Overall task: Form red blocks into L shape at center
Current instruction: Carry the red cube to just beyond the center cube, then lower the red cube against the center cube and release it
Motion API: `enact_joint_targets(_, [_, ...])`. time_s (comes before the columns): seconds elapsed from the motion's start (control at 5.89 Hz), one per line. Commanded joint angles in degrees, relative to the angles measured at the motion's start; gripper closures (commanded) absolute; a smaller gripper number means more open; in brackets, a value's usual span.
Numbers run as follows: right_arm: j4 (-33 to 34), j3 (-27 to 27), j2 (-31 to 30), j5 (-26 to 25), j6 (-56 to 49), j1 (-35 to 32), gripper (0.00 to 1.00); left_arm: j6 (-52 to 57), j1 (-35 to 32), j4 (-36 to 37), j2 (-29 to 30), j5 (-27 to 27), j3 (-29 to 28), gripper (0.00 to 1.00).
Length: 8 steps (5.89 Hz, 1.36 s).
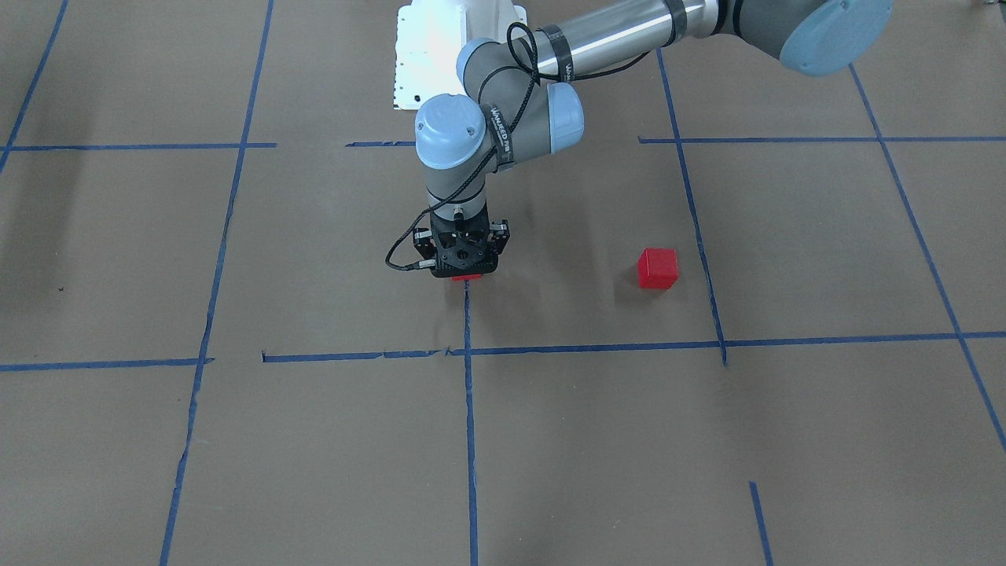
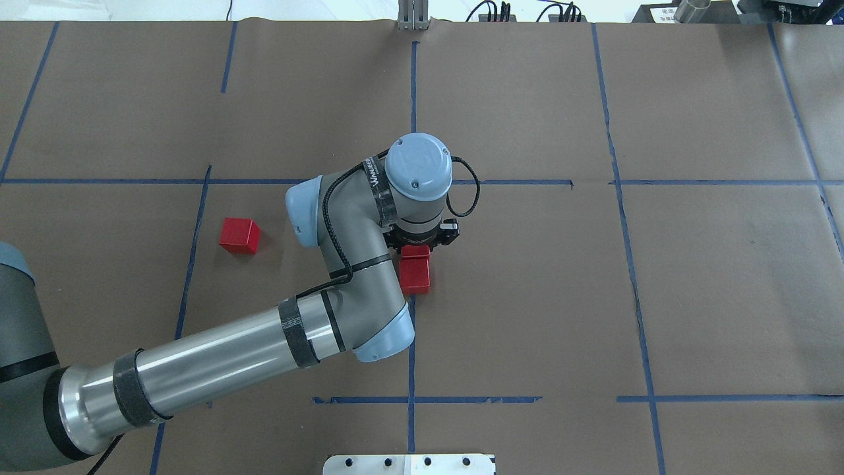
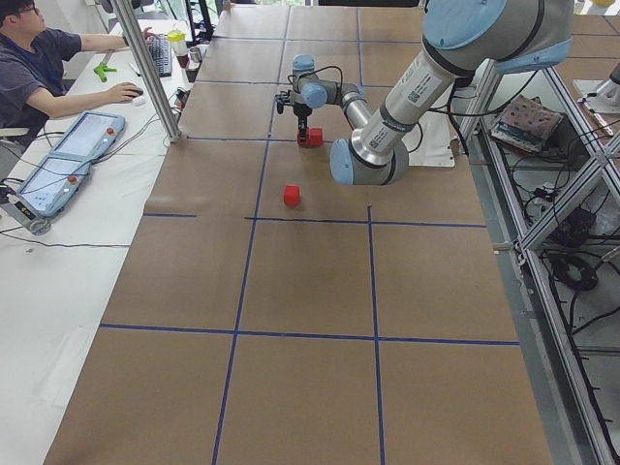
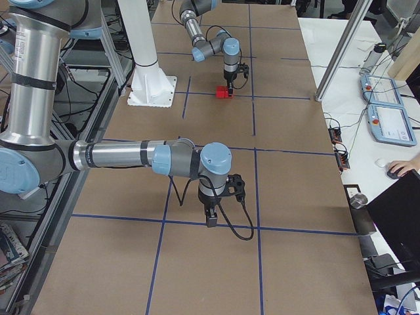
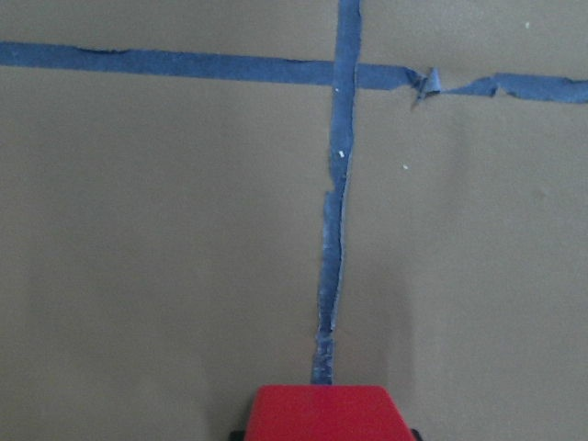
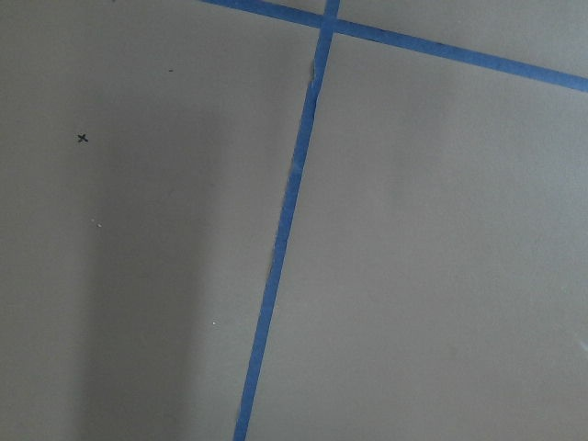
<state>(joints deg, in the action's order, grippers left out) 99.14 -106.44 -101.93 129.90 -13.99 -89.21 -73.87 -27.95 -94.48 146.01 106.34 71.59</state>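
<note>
My left gripper [image 2: 421, 243] hangs straight down over the center [image 2: 461, 290], above the long blue tape line [image 2: 411, 343]. It is shut on a red block [image 2: 415, 251], held low at the paper; the block fills the bottom edge of the left wrist view [image 5: 322, 415]. A second red block [image 2: 415, 277] lies right against it on the robot's side. The third red block [image 2: 239, 235] lies alone to the left, also seen in the front view [image 1: 657, 268]. My right gripper [image 4: 211, 216] shows only in the exterior right view, low over the paper; I cannot tell whether it is open or shut.
The white metal base [image 2: 409, 464] stands at the near table edge. An operator [image 3: 39, 68] sits at a side table with teach pendants [image 3: 68, 160]. A metal post [image 3: 155, 77] stands at the paper's far edge.
</note>
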Motion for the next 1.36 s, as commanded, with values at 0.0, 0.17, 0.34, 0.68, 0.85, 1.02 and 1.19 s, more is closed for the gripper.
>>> enact_joint_targets(0.0, [0.0, 0.0, 0.0, 0.0, 0.0, 0.0, 0.01, 0.0, 0.0, 0.0, 0.1, 0.0, 0.0, 0.76])
enact_joint_targets(0.17, [0.0, 0.0, 0.0, 0.0, 0.0, 0.0, 0.01, -0.1, 0.0, 0.0, 0.1, 0.0, 0.0, 0.76])
enact_joint_targets(0.34, [-0.1, -0.1, 0.0, 0.0, -0.1, 0.0, 0.01, -0.1, 0.0, 0.1, -0.2, 0.0, 0.1, 0.76])
enact_joint_targets(0.68, [0.0, -0.1, 0.0, 0.0, 0.0, 0.0, 0.01, 0.3, 0.0, 0.1, -0.5, 0.0, 0.2, 0.76])
enact_joint_targets(0.85, [0.0, -0.2, 0.0, 0.0, -0.1, -0.1, 0.01, 0.4, 0.0, 0.0, -0.6, 0.0, 0.2, 0.76])
enact_joint_targets(1.02, [0.0, -0.1, 0.0, 0.0, -0.1, -0.1, 0.01, 0.3, 0.0, 0.0, -0.5, 0.1, 0.2, 0.75])
enact_joint_targets(1.19, [0.0, 0.0, 0.0, 0.0, -0.1, 0.0, 0.01, 0.1, 0.1, 0.0, -0.5, 0.1, 0.2, 0.75])
